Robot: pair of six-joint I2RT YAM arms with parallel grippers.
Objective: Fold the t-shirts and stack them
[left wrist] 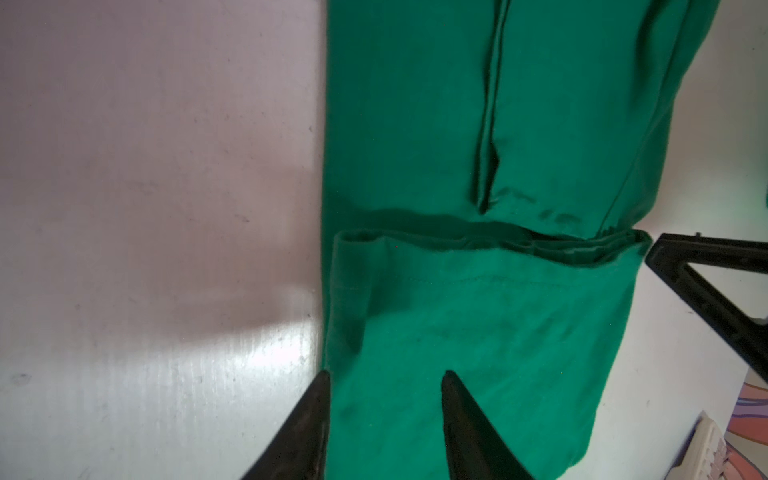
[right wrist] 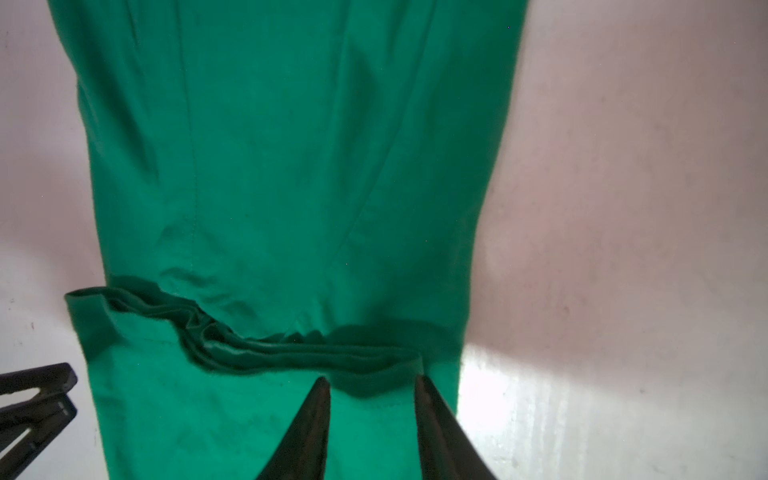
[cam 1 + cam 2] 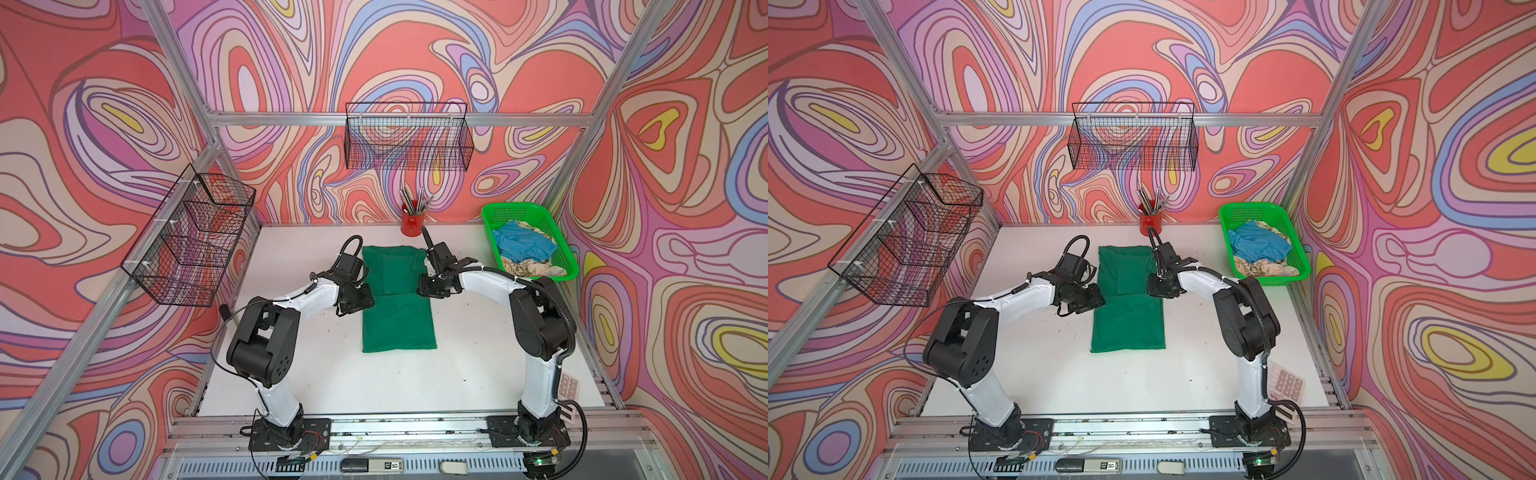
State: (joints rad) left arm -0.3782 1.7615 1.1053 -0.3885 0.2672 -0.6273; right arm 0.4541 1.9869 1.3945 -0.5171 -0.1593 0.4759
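While I watch both top views, the dark green tee lies part-folded at the middle of the surface, with the left pincer and right pincer at its side edges. Left wrist view: my left pincer stands parted over cloth, gripping nothing. Right wrist view: right pincer parted likewise, above the fold.

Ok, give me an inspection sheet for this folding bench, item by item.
Surface: white table, lightly scuffed.
Job's things: green shirt folded into a long strip, flat mid-table; blue shirt and cream patterned shirt crumpled in the green basket.
Clutter: red cup at the back; calculator beside the right arm's base.
Grippers: left gripper and right gripper both open, over opposite edges of the green shirt.
Cables: black cable loop on the left arm, off the cloth.
Surroundings: wire baskets on patterned walls.
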